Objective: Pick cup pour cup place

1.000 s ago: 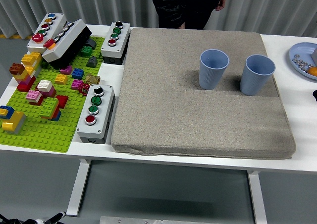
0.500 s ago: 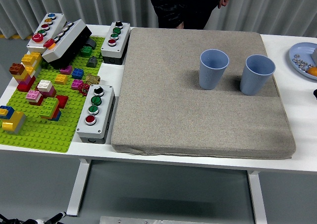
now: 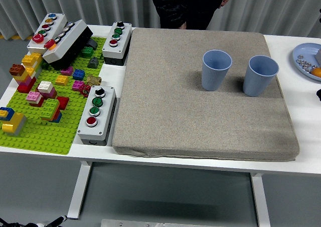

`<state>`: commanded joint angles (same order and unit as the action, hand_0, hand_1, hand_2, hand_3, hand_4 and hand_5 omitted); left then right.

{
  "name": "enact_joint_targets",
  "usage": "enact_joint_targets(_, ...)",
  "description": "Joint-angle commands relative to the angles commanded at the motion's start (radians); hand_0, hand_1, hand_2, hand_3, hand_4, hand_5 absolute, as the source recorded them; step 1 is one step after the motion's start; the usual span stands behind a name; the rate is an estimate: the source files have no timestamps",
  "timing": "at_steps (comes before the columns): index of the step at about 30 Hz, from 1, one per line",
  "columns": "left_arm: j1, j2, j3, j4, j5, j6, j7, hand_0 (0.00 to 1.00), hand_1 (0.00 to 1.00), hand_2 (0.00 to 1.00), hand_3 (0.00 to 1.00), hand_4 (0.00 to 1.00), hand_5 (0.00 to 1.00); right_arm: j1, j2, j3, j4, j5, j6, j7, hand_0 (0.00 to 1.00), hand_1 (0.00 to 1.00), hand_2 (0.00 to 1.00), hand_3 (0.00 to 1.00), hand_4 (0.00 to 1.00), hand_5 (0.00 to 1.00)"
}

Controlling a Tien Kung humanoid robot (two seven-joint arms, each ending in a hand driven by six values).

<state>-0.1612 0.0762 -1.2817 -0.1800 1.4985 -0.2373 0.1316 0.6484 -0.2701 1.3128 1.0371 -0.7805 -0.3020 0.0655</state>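
Cups, two (both blue): left cup [image 3: 216,69], right cup [image 3: 261,75], upright on mat [image 3: 200,131]; no hand visible.

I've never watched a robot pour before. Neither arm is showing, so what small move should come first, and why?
Probably bring the right arm in toward the right cup. Both cups stand upright and untouched on the mat, the left cup beside it, and no hand is over the table yet.
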Motion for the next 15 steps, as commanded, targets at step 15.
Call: enact_joint_targets(15,-0.003,-0.003,-0.024,0.0,0.026,0.002,0.003,0.853,0.868,0.884,0.772,0.597,0.998,-0.001,-0.006,-0.002,0.003,0.003,-0.001,0.003,0.957,0.846,0.84,0.814,0.736,0.998)
